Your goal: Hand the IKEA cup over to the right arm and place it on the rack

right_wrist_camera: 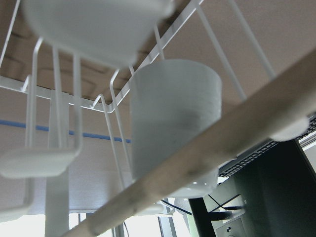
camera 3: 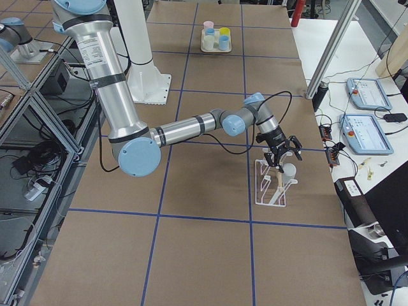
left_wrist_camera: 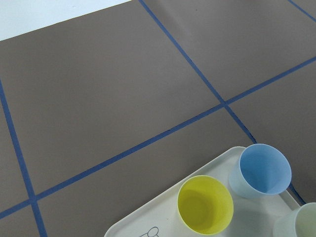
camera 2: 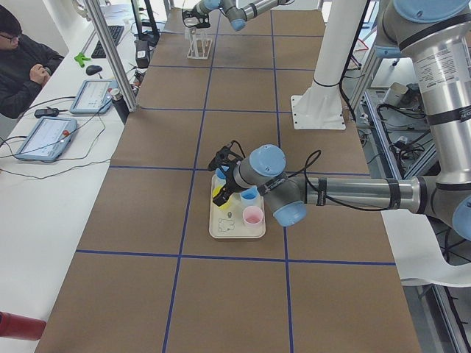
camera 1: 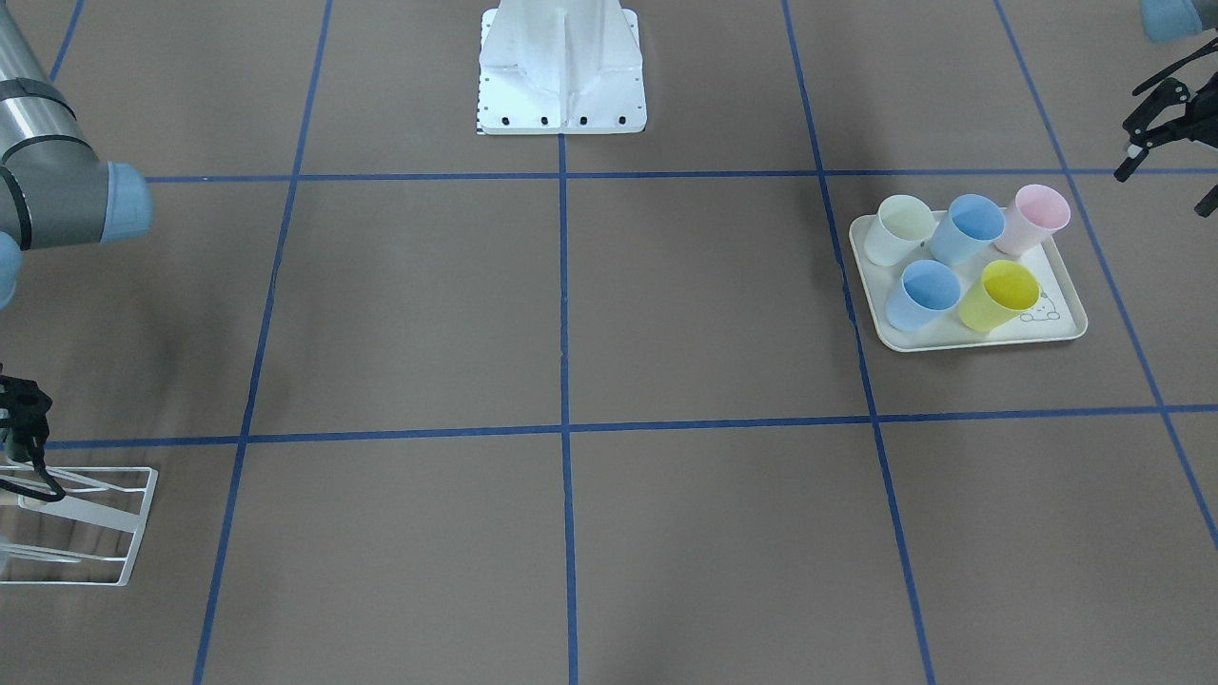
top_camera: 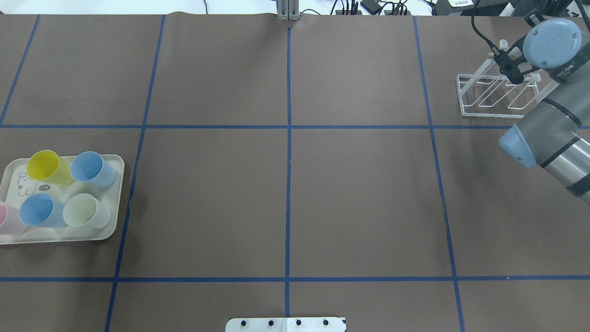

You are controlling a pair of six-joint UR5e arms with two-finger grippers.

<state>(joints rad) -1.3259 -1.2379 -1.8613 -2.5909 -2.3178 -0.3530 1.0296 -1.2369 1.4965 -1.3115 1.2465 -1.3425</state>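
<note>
The rack [camera 1: 86,517] ran off the front view's left edge; the pink cup [top_camera: 7,219] was cropped overhead, lower left.

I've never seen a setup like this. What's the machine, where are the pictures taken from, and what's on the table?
It's a robot: a left arm and a right arm, each ending in a claw, at a table. Four pictures come from fixed cameras: front, overhead, both ends. Two come from the wrists. The left claw hangs open and empty by a tray of five cups. The right claw is at a rack with a white cup on it; whether it grips that cup is unclear.
</note>
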